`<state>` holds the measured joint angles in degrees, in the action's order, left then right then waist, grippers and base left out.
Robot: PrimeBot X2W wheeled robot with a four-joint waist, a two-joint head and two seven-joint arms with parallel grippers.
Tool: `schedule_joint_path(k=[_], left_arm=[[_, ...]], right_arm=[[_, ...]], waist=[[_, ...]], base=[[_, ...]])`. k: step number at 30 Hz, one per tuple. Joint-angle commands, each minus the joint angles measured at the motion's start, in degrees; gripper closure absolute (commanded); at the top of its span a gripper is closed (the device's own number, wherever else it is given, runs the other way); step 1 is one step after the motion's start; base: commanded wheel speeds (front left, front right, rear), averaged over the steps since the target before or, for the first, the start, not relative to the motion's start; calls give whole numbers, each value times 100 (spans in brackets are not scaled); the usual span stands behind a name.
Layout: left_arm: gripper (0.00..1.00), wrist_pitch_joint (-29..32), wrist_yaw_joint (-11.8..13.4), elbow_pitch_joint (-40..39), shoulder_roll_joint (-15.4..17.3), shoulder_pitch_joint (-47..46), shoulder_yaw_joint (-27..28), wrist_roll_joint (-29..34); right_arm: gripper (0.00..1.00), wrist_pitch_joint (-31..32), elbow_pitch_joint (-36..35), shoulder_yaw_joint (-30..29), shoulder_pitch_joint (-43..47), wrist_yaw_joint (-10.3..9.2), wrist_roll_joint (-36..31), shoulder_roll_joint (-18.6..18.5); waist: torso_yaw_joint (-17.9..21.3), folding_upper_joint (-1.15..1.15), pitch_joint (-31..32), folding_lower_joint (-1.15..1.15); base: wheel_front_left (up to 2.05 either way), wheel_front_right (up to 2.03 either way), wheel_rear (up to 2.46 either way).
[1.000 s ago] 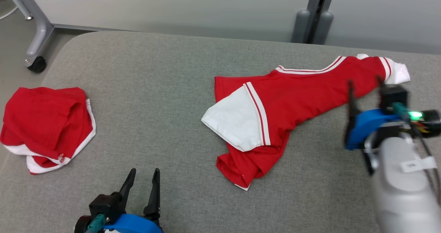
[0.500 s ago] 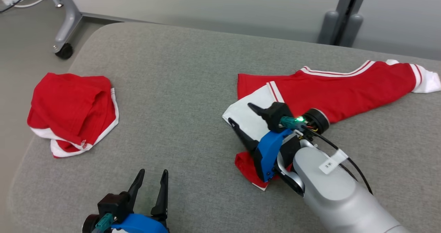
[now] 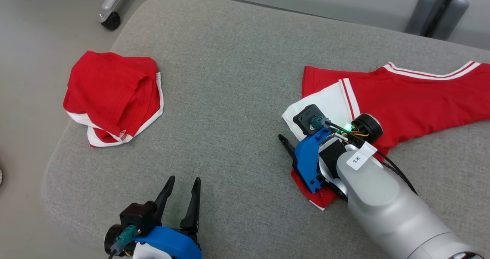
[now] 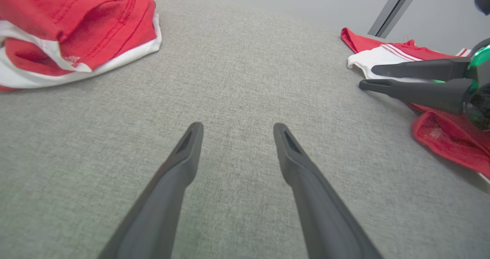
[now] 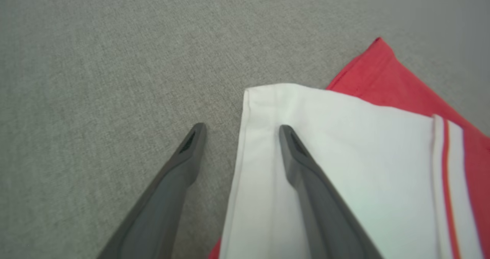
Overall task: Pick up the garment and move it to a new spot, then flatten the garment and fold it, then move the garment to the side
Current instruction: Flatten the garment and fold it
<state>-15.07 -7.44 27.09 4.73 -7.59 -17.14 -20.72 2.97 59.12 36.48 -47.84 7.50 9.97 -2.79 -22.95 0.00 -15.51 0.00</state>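
Observation:
The garment [image 3: 405, 98] is a red shirt with white striped trim, spread out on the right of the grey padded surface [image 3: 237, 59]. Its white sleeve [image 3: 329, 105] points left. My right gripper [image 3: 289, 127] stands open over that sleeve's left edge. In the right wrist view the sleeve's hem [image 5: 245, 144] runs between the fingers of the right gripper [image 5: 242, 128], one over bare padding and one over white cloth. My left gripper [image 3: 183, 182] is open and empty near the front edge. The left wrist view shows this left gripper [image 4: 235, 125] above bare padding, with the right gripper [image 4: 367, 77] at the sleeve [image 4: 379, 58].
A second red and white garment [image 3: 115, 94] lies folded at the surface's left end, also seen in the left wrist view as a folded garment [image 4: 76, 21]. The padding's rounded left edge drops to the floor. A caster wheel [image 3: 111, 21] and grey posts [image 3: 440, 10] stand behind.
My right gripper has travelled from the garment's far right sleeve to its white left sleeve and come down low over the hem. The camera has shifted. The left gripper has moved slightly.

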Motion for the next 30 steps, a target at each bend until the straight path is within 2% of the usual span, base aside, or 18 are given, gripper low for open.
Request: schedule_joint_path(k=[1, 2, 3, 4, 5, 6, 14, 20, 23, 24, 26, 30], left_arm=[[0, -15, -7, -6, -14, -144, 23, -53], [0, -15, -7, -16, -18, -149, 19, -52], [0, -15, -7, -28, -21, -148, 12, -63], [0, -15, -7, -33, -20, -151, 15, -79], [0, -15, -7, -38, -16, -160, 17, -88], [0, -15, -7, -38, -15, -167, 21, -91], [0, -15, -7, 6, 8, -226, 60, -71], [0, -15, -7, -44, 75, -107, 111, -3], [0, -15, -7, -73, 110, -4, 200, 43], [0, -15, -7, -73, 110, -4, 200, 43], [0, -15, -7, -110, 143, 123, 309, 121], [0, -15, -7, -172, 164, 264, 435, 231]], right_arm=[[0, 51, 41, -28, -90, -2, -51, -23], [0, 75, 52, -47, -86, -2, -84, -23], [8, 117, 59, -30, -74, -2, -117, -23], [39, 157, 68, -23, -62, -2, -145, -23], [65, 188, 76, -61, -57, -2, -153, -25], [100, 194, 108, -116, -68, -2, -215, -30], [100, -47, -8, -626, -40, -3, -523, -39], [100, -988, -473, -1009, 22, -2, -435, -21], [100, -1534, -677, -1380, 133, -2, -306, -23], [100, -1534, -677, -1380, 133, -2, -306, -23], [100, -1770, -945, -1903, 339, -2, -205, -23], [100, -1816, -1621, -2760, 865, -2, -364, -21]], waist=[[-87, 0, -94, 0], [-103, 0, -116, 0], [-116, 0, -140, 0], [-123, 0, -159, 0], [-125, 0, -172, 0], [-122, 0, -185, 0], [-18, 0, -177, 0], [257, 0, 19, 0], [494, 0, 199, 0], [494, 0, 199, 0], [807, 0, 399, 0], [1237, 0, 617, 0]], base=[[0, 0, 0], [0, 0, 0], [0, 0, 0], [0, 0, 0], [0, 0, 0], [0, 0, 0], [0, 0, 0], [0, 0, 0], [0, 0, 0], [0, 0, 0], [0, 0, 0], [0, 0, 0]])
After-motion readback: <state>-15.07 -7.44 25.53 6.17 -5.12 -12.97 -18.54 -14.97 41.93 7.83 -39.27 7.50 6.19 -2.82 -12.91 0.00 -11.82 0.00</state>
